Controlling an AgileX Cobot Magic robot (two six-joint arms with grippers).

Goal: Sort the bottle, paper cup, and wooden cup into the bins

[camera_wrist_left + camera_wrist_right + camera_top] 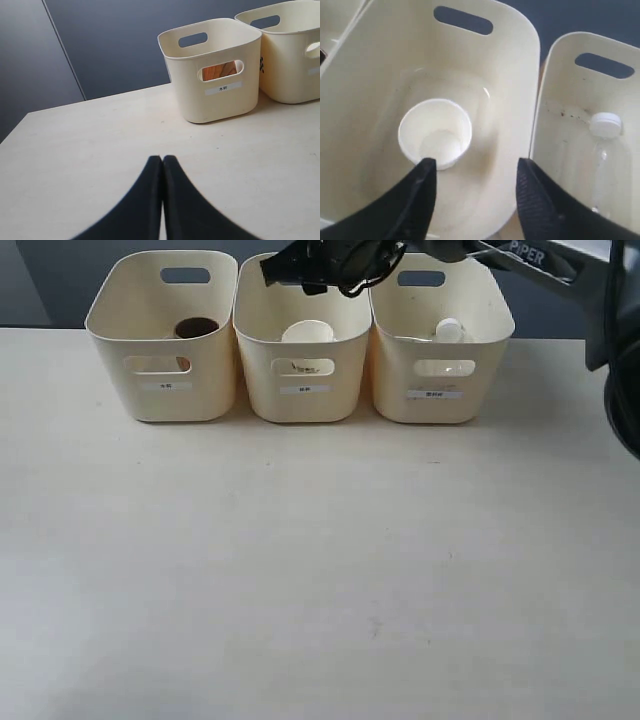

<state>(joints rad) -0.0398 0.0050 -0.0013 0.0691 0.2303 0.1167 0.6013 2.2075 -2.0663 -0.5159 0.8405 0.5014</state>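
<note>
Pale table (pixel 320 570): right gripper (pixel 475 172) part open, empty, above paper cup (pixel 435 131) in middle bin (pixel 520 90); left gripper (pixel 162 162) clamped together, empty.

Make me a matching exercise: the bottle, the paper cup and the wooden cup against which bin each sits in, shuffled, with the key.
Bins as seen in the exterior view.

Things:
1. bottle
2. paper cup
3. wooden cup

Places:
A. middle bin
B. left bin
C. right bin

Pairs: 1-C, 2-A, 3-B
</note>
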